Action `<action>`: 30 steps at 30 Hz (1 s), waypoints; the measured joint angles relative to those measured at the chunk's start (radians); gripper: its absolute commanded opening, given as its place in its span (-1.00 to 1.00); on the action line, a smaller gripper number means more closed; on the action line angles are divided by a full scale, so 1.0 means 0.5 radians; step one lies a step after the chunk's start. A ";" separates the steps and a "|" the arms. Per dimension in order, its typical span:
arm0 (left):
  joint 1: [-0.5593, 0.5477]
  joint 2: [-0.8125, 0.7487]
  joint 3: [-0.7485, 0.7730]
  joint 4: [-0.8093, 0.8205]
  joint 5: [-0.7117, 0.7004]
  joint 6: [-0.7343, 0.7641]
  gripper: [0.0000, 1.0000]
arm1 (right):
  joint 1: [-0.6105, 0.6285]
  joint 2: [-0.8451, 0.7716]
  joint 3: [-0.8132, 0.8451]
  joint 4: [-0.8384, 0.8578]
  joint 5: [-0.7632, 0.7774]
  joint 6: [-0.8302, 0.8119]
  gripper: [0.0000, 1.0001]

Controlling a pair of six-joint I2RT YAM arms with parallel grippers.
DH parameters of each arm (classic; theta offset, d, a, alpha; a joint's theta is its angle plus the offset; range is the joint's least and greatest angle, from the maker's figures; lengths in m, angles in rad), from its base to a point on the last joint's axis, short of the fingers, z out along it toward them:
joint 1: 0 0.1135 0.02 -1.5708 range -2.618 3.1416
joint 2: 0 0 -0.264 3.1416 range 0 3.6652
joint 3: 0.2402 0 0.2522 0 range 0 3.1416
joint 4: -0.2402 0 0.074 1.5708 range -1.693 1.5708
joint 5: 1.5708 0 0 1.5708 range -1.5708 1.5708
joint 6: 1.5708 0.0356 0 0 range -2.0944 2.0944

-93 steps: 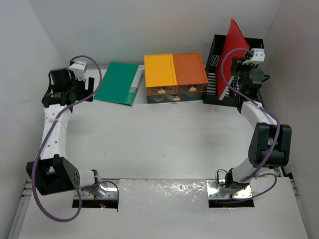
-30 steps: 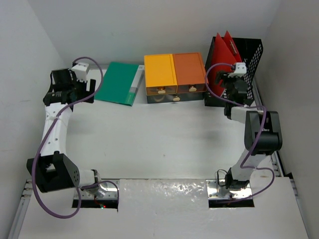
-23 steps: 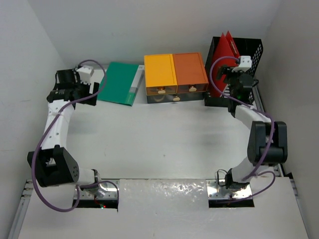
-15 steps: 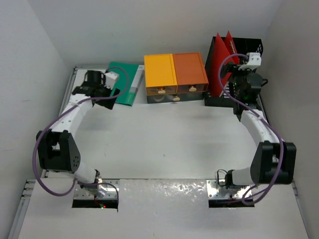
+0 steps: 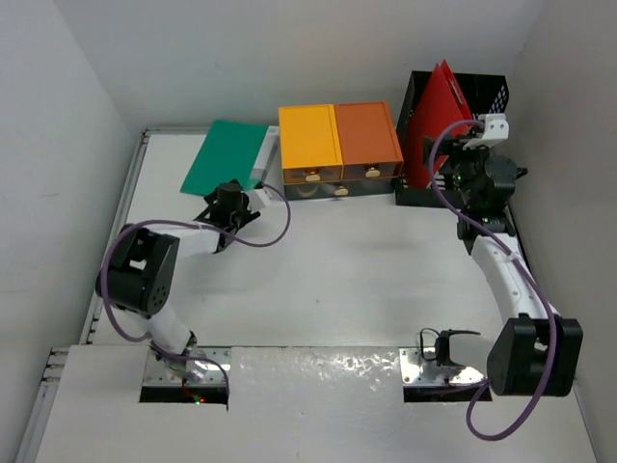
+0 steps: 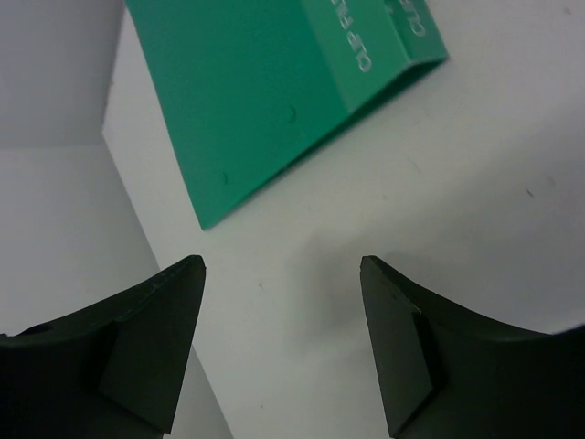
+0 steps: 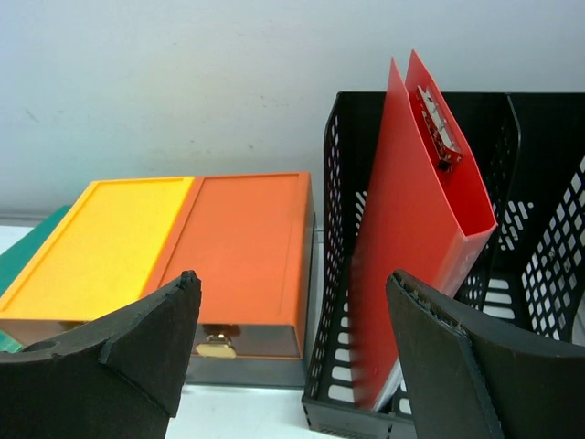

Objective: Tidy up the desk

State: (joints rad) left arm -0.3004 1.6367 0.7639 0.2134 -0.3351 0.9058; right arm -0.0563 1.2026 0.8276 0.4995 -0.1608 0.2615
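The white desk (image 5: pixel 318 280) carries a green folder (image 5: pixel 227 154) lying flat at the back left. My left gripper (image 5: pixel 231 196) hovers low just in front of that folder, open and empty. In the left wrist view its dark fingers (image 6: pixel 160 338) frame bare desk (image 6: pixel 430 183), with the green folder (image 6: pixel 274 91) a little ahead of my left gripper (image 6: pixel 281 265). My right gripper (image 5: pixel 465 162) is open and empty, just in front of the black mesh rack (image 5: pixel 482 96). A red folder (image 5: pixel 439 121) stands upright in the rack.
A yellow-and-orange drawer box (image 5: pixel 339 145) sits at the back centre, between the green folder and the rack. In the right wrist view the drawer box (image 7: pixel 183 242), the red folder (image 7: pixel 411 229) and the black rack (image 7: pixel 539 229) lie ahead. Grey walls close in on three sides.
My left arm has swung in from the far left and come down in front of the green folder, its jaws a little narrower. My right gripper has backed slightly away from the rack.
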 measured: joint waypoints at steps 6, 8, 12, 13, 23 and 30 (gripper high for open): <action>0.000 0.272 0.022 0.396 0.011 0.175 0.32 | -0.001 -0.198 -0.044 -0.040 0.001 -0.011 0.59; 0.000 0.358 0.060 0.430 0.031 0.217 0.32 | -0.001 -0.246 -0.044 -0.041 0.005 -0.028 0.59; 0.000 0.503 0.119 0.536 0.050 0.289 0.32 | 0.000 -0.316 -0.076 -0.042 0.049 -0.066 0.59; 0.000 0.526 0.133 0.570 0.050 0.298 0.32 | 0.000 -0.328 -0.092 -0.040 0.063 -0.072 0.59; 0.000 0.725 0.199 0.900 0.049 0.409 0.26 | 0.000 -0.336 -0.153 -0.042 0.112 -0.106 0.60; 0.000 0.853 0.243 1.057 0.052 0.476 -0.21 | 0.000 -0.336 -0.153 -0.024 0.112 -0.117 0.60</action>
State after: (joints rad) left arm -0.3004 2.0632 0.8856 0.7422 -0.3092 1.1439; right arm -0.0563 1.0344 0.7509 0.4873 -0.1047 0.2031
